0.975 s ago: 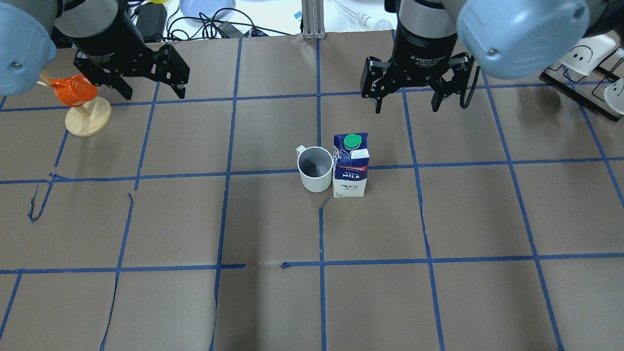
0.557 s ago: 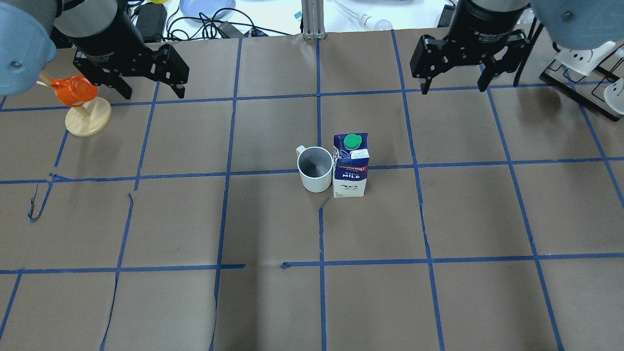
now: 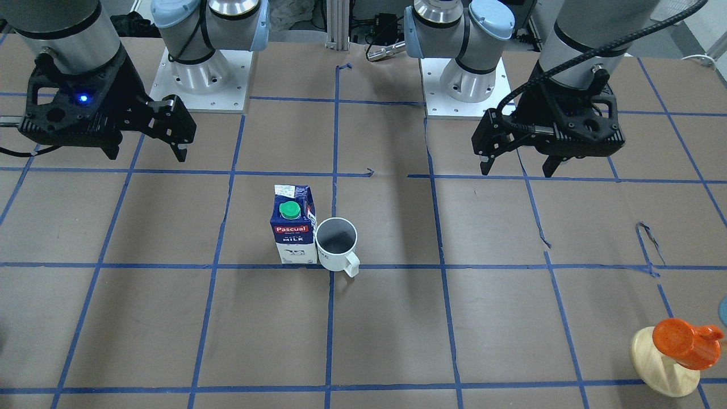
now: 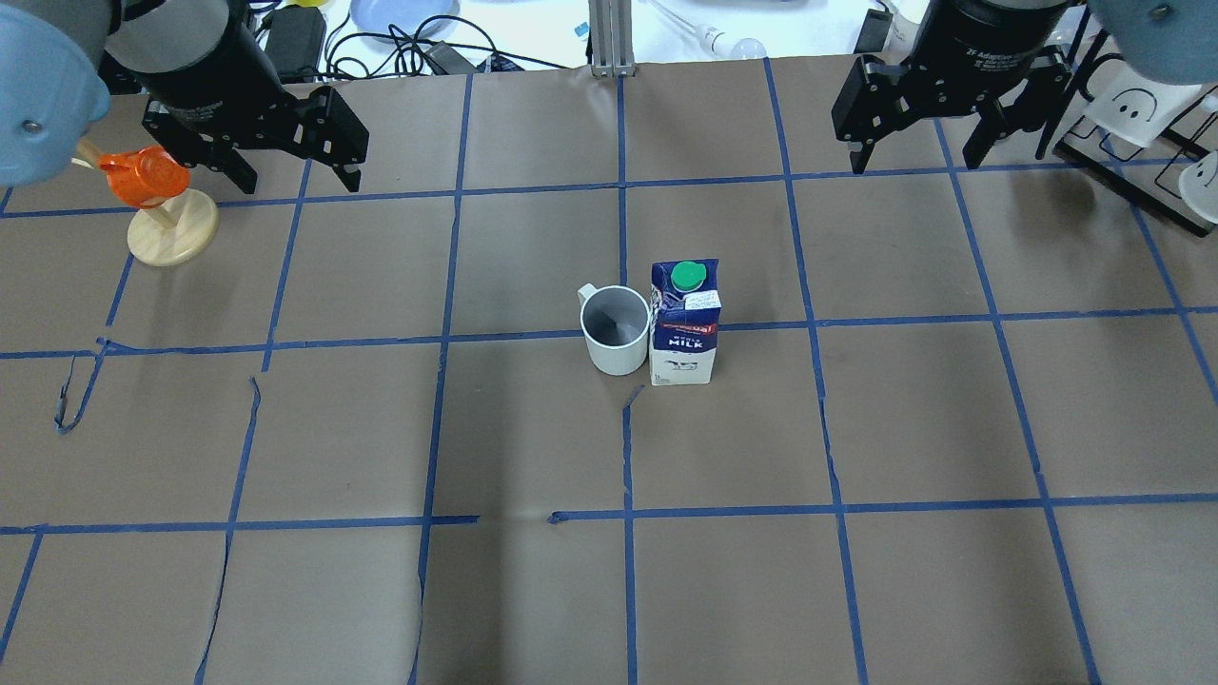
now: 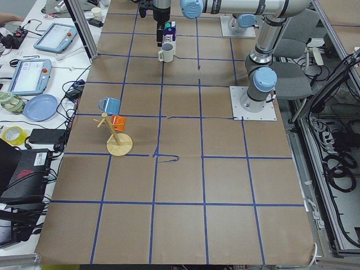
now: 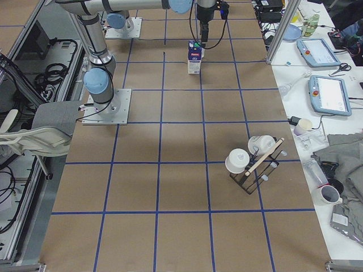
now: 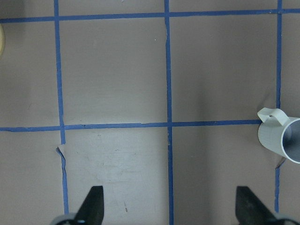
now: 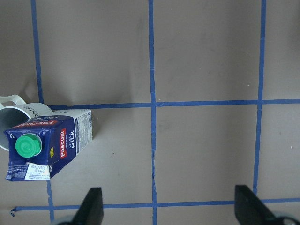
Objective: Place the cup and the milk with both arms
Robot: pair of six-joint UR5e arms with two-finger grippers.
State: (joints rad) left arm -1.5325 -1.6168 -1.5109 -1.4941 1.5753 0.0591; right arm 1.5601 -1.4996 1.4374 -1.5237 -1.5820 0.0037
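Observation:
The white cup [image 4: 615,328] with its dark grey inside stands upright at the table's middle, touching the milk carton [image 4: 683,323] on its right. Both also show in the front view, the cup [image 3: 337,241] and the milk [image 3: 293,227]. My left gripper [image 4: 300,181] is open and empty, hovering far back left of the cup. My right gripper [image 4: 915,164] is open and empty, far back right of the milk. The left wrist view shows the cup [image 7: 281,138] at its right edge. The right wrist view shows the milk [image 8: 47,145] at its left.
An orange cup on a pale wooden stand [image 4: 157,205] sits at the back left, close to my left gripper. A black rack with white mugs [image 4: 1142,114] stands at the back right. Cables and a plate lie beyond the far edge.
My right gripper has moved back and to the right, away from the milk, still open. The left arm, cup and milk have not moved.

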